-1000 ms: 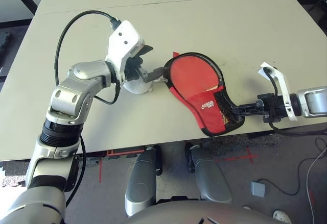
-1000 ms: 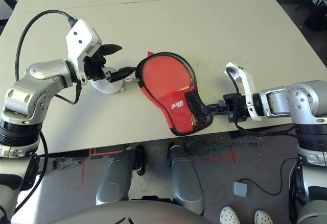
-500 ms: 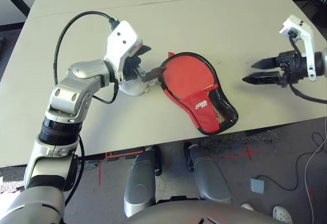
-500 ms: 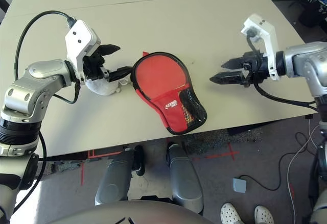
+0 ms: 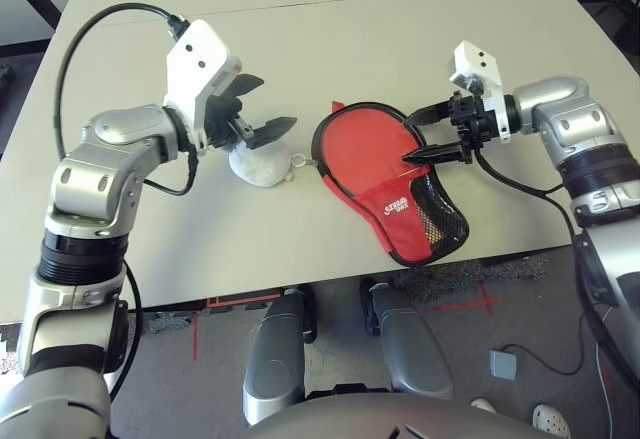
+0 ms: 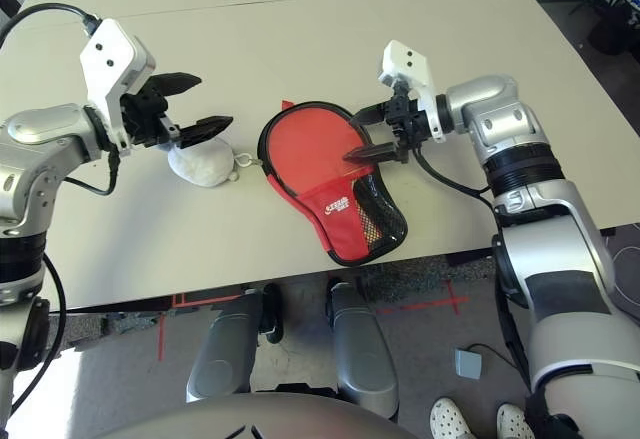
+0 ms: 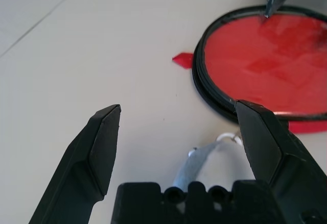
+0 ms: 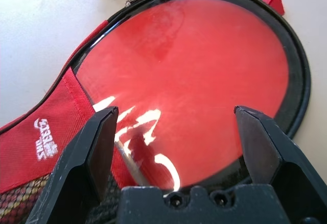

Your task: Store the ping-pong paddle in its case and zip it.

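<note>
The red case (image 5: 402, 221) lies open on the table, its black-edged round part towards the table's middle. The ping-pong paddle (image 8: 189, 66) rests inside it with its shiny red face up, and the handle is mostly hidden under the case's red flap and mesh pocket (image 5: 440, 214). My right gripper (image 5: 408, 140) hangs open just over the paddle's face, holding nothing. To the left, my left gripper (image 5: 277, 101) is open and empty, raised above a white fuzzy ball (image 5: 258, 166) that is joined to the case's zipper pull (image 7: 204, 152).
The beige table (image 5: 400, 49) stretches far back, with a seam across it. The case's narrow end lies near the table's front edge (image 5: 480, 257). A small red tab (image 7: 183, 59) sticks out from the case's far rim.
My right gripper has let go of the case's narrow end, opened and swung over the paddle's face. My left gripper has lifted back from the case's edge to above the white ball.
</note>
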Controlling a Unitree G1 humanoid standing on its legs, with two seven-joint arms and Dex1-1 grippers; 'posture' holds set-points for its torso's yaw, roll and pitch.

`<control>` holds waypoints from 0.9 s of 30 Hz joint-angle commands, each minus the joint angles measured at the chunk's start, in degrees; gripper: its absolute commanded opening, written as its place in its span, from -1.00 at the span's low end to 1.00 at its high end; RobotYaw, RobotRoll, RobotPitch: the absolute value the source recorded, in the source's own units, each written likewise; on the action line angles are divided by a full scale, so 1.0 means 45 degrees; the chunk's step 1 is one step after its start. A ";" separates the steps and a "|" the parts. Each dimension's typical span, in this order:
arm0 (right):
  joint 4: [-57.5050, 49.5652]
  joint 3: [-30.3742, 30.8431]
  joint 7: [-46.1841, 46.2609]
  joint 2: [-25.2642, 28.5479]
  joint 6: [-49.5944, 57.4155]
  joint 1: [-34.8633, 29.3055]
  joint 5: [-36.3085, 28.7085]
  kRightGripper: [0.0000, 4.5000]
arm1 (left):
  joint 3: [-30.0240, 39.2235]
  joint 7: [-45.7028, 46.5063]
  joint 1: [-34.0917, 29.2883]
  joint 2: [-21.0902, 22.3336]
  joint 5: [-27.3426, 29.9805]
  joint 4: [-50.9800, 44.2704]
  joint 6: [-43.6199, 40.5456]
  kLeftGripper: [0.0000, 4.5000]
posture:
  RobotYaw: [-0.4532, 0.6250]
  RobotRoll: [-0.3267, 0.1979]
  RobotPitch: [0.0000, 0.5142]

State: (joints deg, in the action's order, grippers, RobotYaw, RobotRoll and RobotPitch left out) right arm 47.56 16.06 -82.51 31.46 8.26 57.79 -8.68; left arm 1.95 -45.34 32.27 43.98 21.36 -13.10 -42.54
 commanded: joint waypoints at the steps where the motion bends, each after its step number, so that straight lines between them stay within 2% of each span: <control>1: 0.0933 -0.0058 0.0071 -0.0276 -0.1157 -0.0138 0.0623 0.99 | 0.0396 -0.0310 -0.0355 0.0517 0.0266 -0.0426 -0.0279 1.00 | 0.00 0.25 0.05; 5: 0.1563 -0.0124 0.0149 -0.0559 -0.1936 -0.0238 0.1020 0.99 | 0.0556 -0.0675 -0.0751 0.1129 0.0464 -0.0558 -0.0402 1.00 | 0.02 0.25 0.05; 13: 0.1916 -0.0275 0.0413 -0.0792 -0.2385 -0.0373 0.1508 0.99 | 0.0209 -0.1106 -0.1039 0.1349 0.0752 -0.0865 -0.0768 1.00 | 0.01 0.25 0.04; 18: 0.1843 -0.0402 0.0516 -0.0872 -0.2370 -0.0444 0.1661 0.99 | -0.0860 -0.1157 -0.1049 0.1467 -0.0213 -0.0291 -0.0127 1.00 | 0.00 0.25 0.03; 27: 0.1608 -0.0544 0.0790 -0.0920 -0.2330 -0.0658 0.1773 0.99 | -0.2143 -0.1693 -0.0842 0.1704 -0.1074 0.0015 0.0174 1.00 | -0.03 0.25 0.02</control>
State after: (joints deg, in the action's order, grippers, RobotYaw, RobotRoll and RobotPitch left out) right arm 53.79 12.52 -79.93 27.69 -3.19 57.23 -3.10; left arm -6.25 -51.64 28.51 50.46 17.73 -12.94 -42.47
